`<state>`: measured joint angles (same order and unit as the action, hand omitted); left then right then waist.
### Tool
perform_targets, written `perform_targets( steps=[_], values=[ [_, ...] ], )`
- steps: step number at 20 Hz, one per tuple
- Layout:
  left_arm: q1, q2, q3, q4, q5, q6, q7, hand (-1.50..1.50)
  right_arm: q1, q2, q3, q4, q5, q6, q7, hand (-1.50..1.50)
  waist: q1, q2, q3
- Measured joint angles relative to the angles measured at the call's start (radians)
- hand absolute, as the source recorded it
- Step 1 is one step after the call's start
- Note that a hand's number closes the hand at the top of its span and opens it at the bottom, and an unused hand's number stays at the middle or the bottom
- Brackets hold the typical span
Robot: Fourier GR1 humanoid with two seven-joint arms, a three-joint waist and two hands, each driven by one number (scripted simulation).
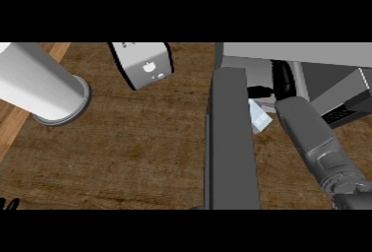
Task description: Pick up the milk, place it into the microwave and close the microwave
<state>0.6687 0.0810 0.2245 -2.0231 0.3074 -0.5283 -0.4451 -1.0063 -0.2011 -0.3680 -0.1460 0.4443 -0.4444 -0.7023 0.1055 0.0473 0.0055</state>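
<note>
Right forearm point(320, 142) reached past the open door point(232, 142) into the microwave point(327, 74) — milk point(260, 115) by its hand point(282, 78), fingers' state unclear.

The right forearm point(314, 138) is seen as a rounded grey casing, ringed and ribbed where a darker grey joint is set beside the microwave door point(232, 142). The right hand point(283, 78) is black. Black fingertips of the left hand point(9, 204) are glimpsed far left of that door.
</note>
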Motion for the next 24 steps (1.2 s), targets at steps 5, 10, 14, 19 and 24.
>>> perform_targets(
  steps=[5, 10, 14, 19, 24],
  values=[
    [0.011, -0.032, -0.056, -0.027, -0.038, 0.002, 0.014, -1.5, 0.009, 0.013, -0.028, 0.001, -0.033, 0.074, -0.053, -1.5, -0.017, -0.011, -0.001],
    [0.014, -0.055, -0.11, -0.056, -0.08, 0.01, 0.027, -1.5, 0.042, 0.012, -0.05, 0.0, -0.065, 0.181, -0.113, -1.5, -0.042, -0.023, -0.002],
    [0.026, -0.069, -0.179, -0.099, -0.129, 0.032, 0.046, -1.5, 0.084, 0.029, -0.056, -0.008, -0.084, 0.24, -0.156, -1.5, -0.062, -0.032, -0.003],
    [0.0, -0.077, -0.245, -0.089, -0.192, 0.068, 0.059, -1.5, 0.158, 0.048, -0.047, -0.044, -0.105, 0.315, -0.194, -1.5, -0.087, -0.043, -0.004],
    [-0.058, -0.08, -0.317, -0.086, -0.236, 0.106, 0.11, -1.5, 0.251, 0.065, -0.025, -0.114, -0.125, 0.384, -0.214, -1.5, -0.109, -0.05, -0.005]
  ],
)
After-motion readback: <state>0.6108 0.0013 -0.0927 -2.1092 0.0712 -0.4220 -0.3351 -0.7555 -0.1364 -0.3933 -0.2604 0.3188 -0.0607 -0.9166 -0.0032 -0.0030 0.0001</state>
